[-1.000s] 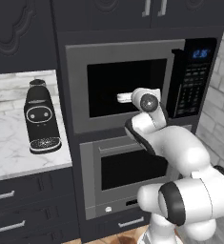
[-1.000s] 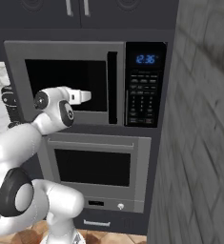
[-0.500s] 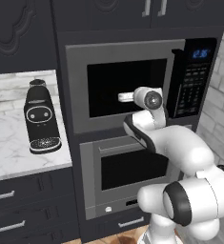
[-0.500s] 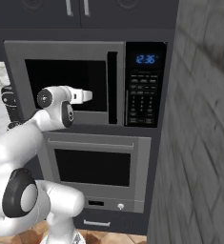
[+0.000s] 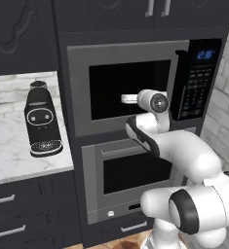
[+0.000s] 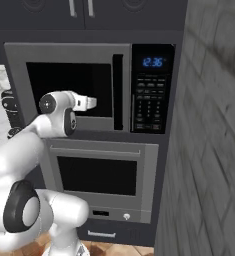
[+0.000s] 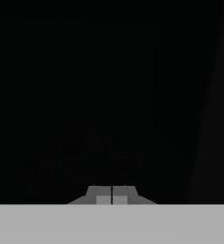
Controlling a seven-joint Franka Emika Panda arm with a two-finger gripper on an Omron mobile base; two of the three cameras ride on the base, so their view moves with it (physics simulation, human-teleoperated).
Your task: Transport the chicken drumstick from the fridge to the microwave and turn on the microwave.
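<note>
Grey-fronted microwave [image 5: 81, 87] sits straight ahead of the gripper [image 5: 125, 99]. The hand is held level in front of the dark window, a bit right of the window's middle and near its lower edge. Can't tell if the tips are actually touching the glass or just very close. The jaws are pressed fully together with nothing between them, and in the hand view the two tips [image 7: 112, 195] meet against near-total black. Whether the chicken drumstick is behind that glass, I honestly can't tell, it's too dark.

Going left to right from the hand: well off to its left a black coffee machine [image 5: 40, 121] stands on the marble counter [image 5: 9, 155], clear of the arm. To the hand's right is the vertical door handle [image 6: 118, 90], then just beyond it the black keypad panel [image 6: 151, 102] with the blue display [image 6: 153, 62] above the keys. Further right a brick wall [image 6: 214, 130] juts toward the cameras, so that side is the tight one. Below the hand is the grey oven [image 5: 135, 170].

Compared with a second ago, not much has changed: the gripper is parked at pretty much the same spot on the window, jaws shut the whole time. The wrist behind it has drifted slightly to the right. The cameras haven't moved.

Open room is mostly back toward the base and to the hand's left, along the window.
</note>
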